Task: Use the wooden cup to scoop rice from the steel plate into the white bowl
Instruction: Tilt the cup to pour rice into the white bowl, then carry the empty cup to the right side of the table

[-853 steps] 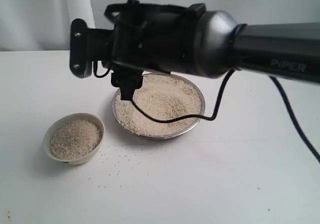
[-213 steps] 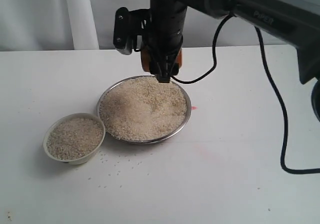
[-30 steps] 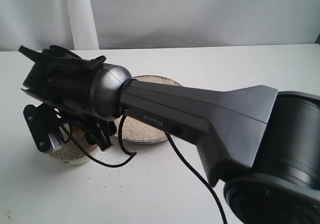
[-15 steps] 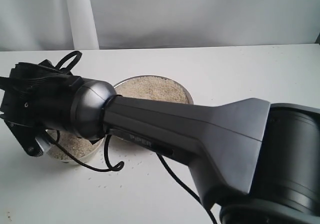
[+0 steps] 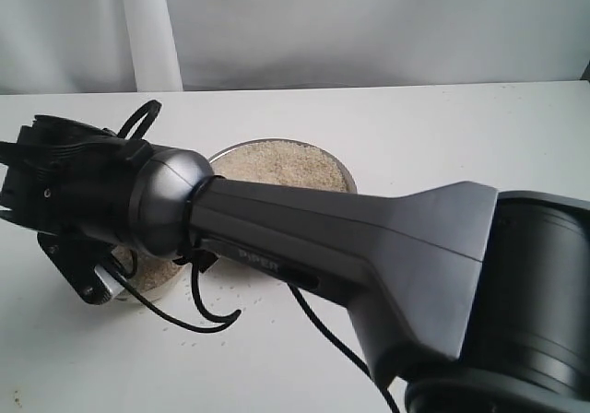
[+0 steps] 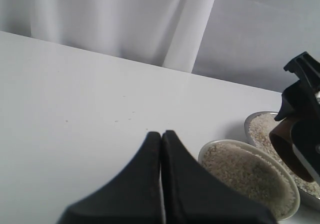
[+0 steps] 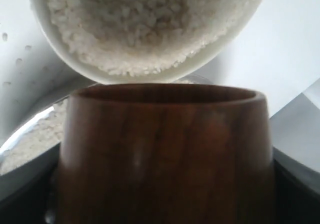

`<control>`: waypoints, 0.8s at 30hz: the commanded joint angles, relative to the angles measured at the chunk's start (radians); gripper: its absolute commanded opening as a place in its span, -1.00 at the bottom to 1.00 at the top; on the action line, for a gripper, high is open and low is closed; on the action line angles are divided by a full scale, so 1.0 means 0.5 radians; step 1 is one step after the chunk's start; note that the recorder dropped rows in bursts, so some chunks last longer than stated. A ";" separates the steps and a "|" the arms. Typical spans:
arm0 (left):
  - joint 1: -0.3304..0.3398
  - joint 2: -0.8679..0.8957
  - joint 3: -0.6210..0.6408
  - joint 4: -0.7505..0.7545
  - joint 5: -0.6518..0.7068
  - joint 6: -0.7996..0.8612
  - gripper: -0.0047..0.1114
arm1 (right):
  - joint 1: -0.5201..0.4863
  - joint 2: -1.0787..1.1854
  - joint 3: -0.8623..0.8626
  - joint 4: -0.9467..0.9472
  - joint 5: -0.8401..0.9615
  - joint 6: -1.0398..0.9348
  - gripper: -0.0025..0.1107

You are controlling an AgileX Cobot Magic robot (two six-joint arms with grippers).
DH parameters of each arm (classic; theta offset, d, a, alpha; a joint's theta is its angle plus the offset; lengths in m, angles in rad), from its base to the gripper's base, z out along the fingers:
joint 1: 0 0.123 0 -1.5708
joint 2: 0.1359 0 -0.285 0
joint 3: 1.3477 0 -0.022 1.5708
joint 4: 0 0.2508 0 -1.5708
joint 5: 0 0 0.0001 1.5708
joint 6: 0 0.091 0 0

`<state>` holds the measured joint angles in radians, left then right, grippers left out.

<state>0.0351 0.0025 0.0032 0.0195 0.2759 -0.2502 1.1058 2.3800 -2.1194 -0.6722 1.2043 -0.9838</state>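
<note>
Grips the wooden cup (image 7: 165, 154) in the right hand (image 6: 300, 129), dark fingers (image 7: 20, 204) pressed to the cup's two sides and closed only as far as its barrel allows. Holds it off the tabletop (image 5: 461, 127), close by the white bowl (image 7: 150, 76), with the cup's rim turned toward the bowl. Cannot tell whether anything lies in the cup (its inside is hidden in every view). Finds rice (image 7: 150, 19) filling the bowl nearly to its rim.

In the exterior view, fills the lower half of the frame with the right arm (image 5: 369, 247), stretched from the lower right corner to the left edge and covering most of the bowl at lower left. Leaves the steel plate (image 5: 348, 175) showing above the arm, just left of centre, spread with more rice and standing just beside the bowl. Shows loose grains (image 5: 189, 344) on the tabletop below the arm, near a looping black cable (image 5: 207, 316).

Presses the left hand (image 6: 161, 136) fully together with nothing between its fingers, well above bare tabletop, near the bowl but apart from it.
</note>
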 commanded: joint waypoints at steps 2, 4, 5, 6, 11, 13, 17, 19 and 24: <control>-0.009 -0.005 -0.006 -0.003 -0.018 -0.008 -0.92 | 0.030 -0.009 -0.001 -0.036 -0.089 -0.036 -0.96; -0.009 -0.005 -0.006 -0.003 -0.018 -0.008 -0.92 | 0.050 -0.009 -0.001 -0.148 -0.104 -0.036 -0.96; -0.009 -0.005 -0.006 -0.003 -0.018 -0.008 -0.92 | 0.063 -0.009 -0.001 -0.207 -0.104 -0.024 -0.96; -0.009 -0.005 -0.006 -0.003 -0.018 -0.008 -0.92 | 0.067 -0.009 -0.001 -0.237 -0.104 -0.020 -0.96; -0.009 -0.005 -0.006 -0.003 -0.018 -0.008 -0.92 | 0.072 -0.009 -0.001 -0.222 -0.099 0.062 -0.96; -0.009 -0.005 -0.006 -0.003 -0.018 -0.008 -0.92 | 0.062 -0.021 -0.001 -0.222 -0.110 0.124 -0.96; -0.009 -0.005 -0.006 -0.003 -0.018 -0.008 -0.92 | 0.038 -0.101 -0.001 -0.194 -0.191 0.284 -0.96; -0.009 -0.005 -0.006 -0.003 -0.018 -0.008 -0.92 | 0.004 -0.172 -0.001 -0.144 -0.226 0.374 -0.96; -0.009 -0.005 -0.006 -0.003 -0.018 -0.008 -0.92 | -0.159 -0.459 -0.001 0.296 -0.262 0.518 -0.96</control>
<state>0.0351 0.0025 0.0032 0.0195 0.2759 -0.2502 1.0741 2.2394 -2.1194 -0.6248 1.0813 -0.7716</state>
